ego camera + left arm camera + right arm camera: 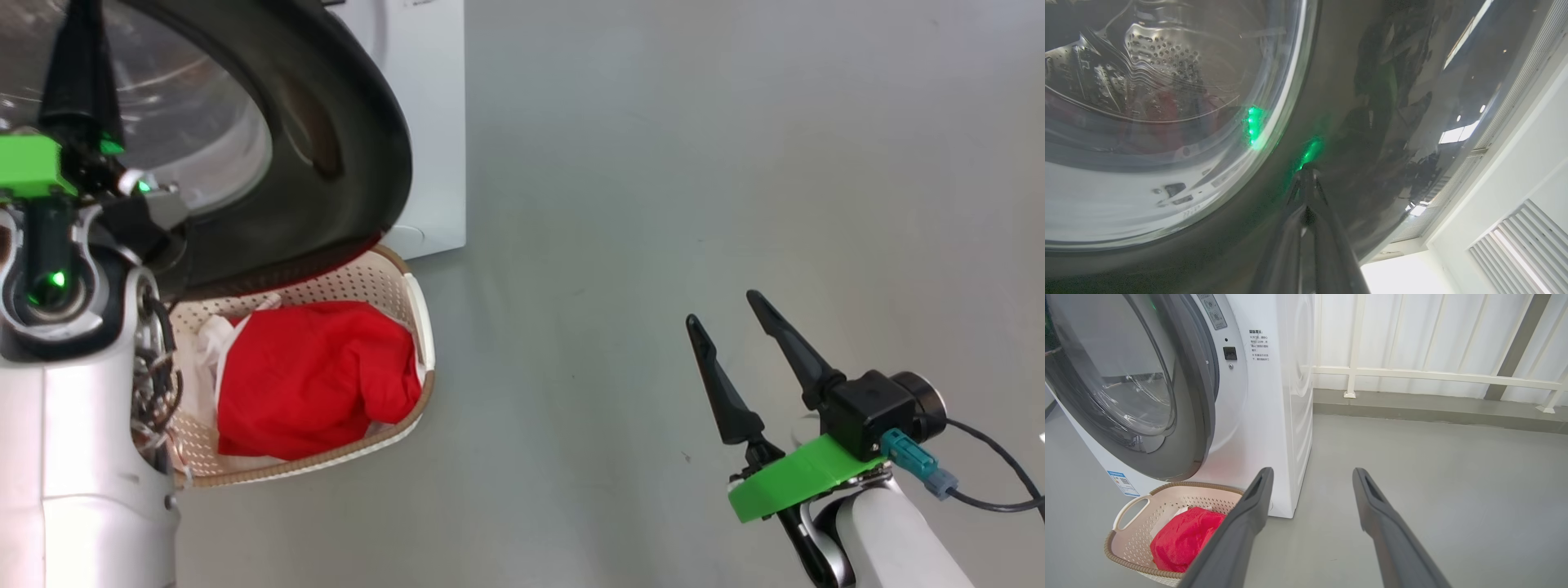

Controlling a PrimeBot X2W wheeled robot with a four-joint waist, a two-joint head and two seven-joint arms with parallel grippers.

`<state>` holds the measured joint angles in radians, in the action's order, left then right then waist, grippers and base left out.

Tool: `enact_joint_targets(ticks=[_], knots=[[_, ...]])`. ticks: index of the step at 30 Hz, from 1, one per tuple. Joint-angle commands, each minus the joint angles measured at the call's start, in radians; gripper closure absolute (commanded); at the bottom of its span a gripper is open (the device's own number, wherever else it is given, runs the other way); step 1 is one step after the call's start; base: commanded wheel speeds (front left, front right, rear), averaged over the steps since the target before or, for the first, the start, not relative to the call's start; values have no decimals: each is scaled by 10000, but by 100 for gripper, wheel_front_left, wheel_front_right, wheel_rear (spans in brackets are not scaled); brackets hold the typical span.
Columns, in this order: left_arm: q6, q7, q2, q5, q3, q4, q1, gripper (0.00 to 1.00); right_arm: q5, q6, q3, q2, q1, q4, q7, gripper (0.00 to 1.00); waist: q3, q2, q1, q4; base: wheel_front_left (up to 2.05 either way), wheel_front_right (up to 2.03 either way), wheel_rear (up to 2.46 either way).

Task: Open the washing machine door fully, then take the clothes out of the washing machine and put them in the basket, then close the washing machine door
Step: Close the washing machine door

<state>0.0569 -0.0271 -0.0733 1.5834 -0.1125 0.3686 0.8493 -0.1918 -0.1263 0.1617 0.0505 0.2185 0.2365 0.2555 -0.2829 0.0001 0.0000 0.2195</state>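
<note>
Left gripper [1306, 169]: fingers together, empty, against washing machine door [1372, 81] rim.
Right gripper [722, 307]: spread, empty.
Advice: press evenly till latched.

Laundry area: washing machine [1265, 416], basket [1163, 504]

The washing machine door [343, 163] hangs out over the far edge of the basket [423, 327], so the basket's near and right rims are the sides left free. Red clothes [310, 376] fill most of it. The left arm [82, 457] blocks the basket's left side, and the left gripper [1306, 171] is pressed shut with its tips at the door's black rim. Right of the washing machine [433, 122] the grey floor [694, 163] lies wide open. The right gripper [722, 309], fingers spread, hangs over it, well apart from the basket. A white railing [1412, 373] bounds the floor at the back
</note>
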Motion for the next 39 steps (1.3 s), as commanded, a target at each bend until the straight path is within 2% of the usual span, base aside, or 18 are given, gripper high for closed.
enact_joint_targets(ticks=[1,11,12,13,14,19,24,29,33,39], knots=[[-231,50,-368,-101,-231,-92,377,100,-72,-44,157,-3,301,-272,63,0,-122,-1,0,120,0,0,0],[-689,-198,-340,-187,3,479,254,100,-44,-44,47,-3,227,-227,63,0,108,-1,0,-71,0,0,0],[-728,-269,-322,-171,42,450,150,93,-42,-44,40,-3,208,-221,63,0,166,-1,0,-127,0,0,0],[-766,-340,-317,-192,102,392,21,58,-39,-44,28,-3,189,-216,63,0,222,-1,0,-189,0,0,0],[-797,-401,-334,-255,180,319,-133,0,-36,-44,15,-3,170,-207,63,0,285,-1,0,-254,0,0,0],[-987,-460,-583,-893,597,-247,-1118,0,-21,-44,-111,-3,68,-144,63,0,674,-1,0,-655,0,0,0],[-1361,58,-1269,-2647,1406,-933,-2471,0,-26,-44,-313,-3,-71,-71,63,0,1155,-1,0,-1048,0,0,0],[-1552,1519,-1953,-5006,2132,-1583,-3759,0,40,-44,-516,-3,-223,-89,63,0,1607,-1,0,-1359,0,0,0],[-1363,2428,-2337,-6786,2643,-2041,-4695,0,140,-44,-734,-3,-421,-112,63,0,1955,-1,0,-1588,0,0,0],[-800,2851,-2621,-9113,2893,-2530,-5760,0,215,-44,-1135,-3,-778,-197,63,0,2420,-1,0,-1910,0,0,0]])
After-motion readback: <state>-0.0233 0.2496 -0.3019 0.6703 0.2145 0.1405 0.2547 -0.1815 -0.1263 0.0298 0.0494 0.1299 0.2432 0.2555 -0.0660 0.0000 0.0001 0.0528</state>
